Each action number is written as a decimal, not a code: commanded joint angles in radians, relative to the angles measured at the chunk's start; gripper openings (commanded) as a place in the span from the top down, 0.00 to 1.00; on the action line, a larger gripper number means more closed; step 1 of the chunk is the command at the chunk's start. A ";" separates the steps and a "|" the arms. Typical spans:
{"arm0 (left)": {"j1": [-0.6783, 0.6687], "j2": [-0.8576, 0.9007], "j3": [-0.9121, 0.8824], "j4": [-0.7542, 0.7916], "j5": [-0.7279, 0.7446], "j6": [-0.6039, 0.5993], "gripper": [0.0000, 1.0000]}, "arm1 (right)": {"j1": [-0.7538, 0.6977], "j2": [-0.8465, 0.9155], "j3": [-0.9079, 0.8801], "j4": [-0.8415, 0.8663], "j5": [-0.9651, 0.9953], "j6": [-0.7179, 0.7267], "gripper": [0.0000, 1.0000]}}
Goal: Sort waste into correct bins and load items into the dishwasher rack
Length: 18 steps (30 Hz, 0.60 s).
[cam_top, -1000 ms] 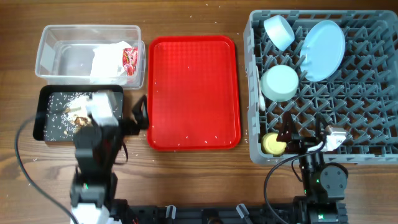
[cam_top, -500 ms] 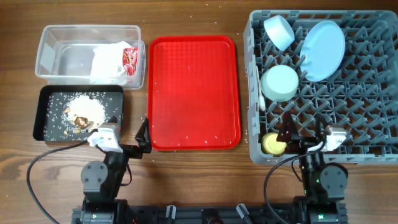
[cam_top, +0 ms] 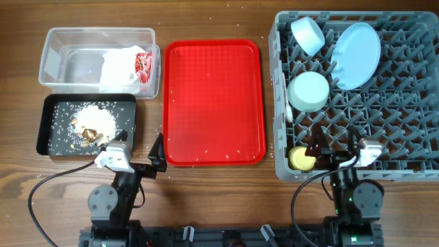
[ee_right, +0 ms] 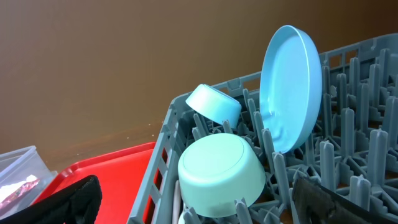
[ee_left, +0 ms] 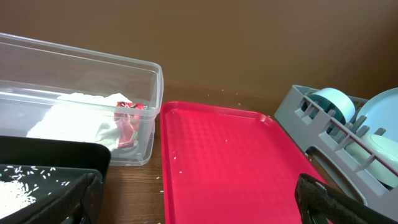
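Black fingers frame the lower corners of both wrist views, and nothing is held between them. The left gripper is seen with its jaws spread wide at the near edge of the table, just beside the near left corner of the red tray. The right gripper is likewise spread and empty over the near wall of the dishwasher rack. Just beside it, the yellow cup is lodged in the rack's near left corner. On the left, the food scraps are heaped in the black tray. Farther back, the napkin and the wrapper are held in the clear tub. Beyond the cup, one bowl is set mouth-down among the pegs, a second bowl is tipped in the far corner, and the plate is stood on edge. A white streak along the rack's left wall may be the cutlery, though it cannot be made out with certainty. Sorting and loading are judged all but finished, so the step in hand is taken to be a clean retreat. The right arm is best lifted straight up before any sideways travel, so that the pegs and cup are not knocked. The left is best drawn back without its fingers catching either tray's rim.
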 commanded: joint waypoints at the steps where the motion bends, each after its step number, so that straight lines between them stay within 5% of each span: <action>1: 0.005 -0.011 -0.008 0.000 -0.022 0.020 0.00 | -0.003 -0.011 -0.002 0.003 -0.013 0.007 0.00; 18: 0.011 -0.010 -0.034 0.048 -0.081 0.020 0.00 | -0.003 -0.011 -0.002 0.003 -0.013 0.007 0.00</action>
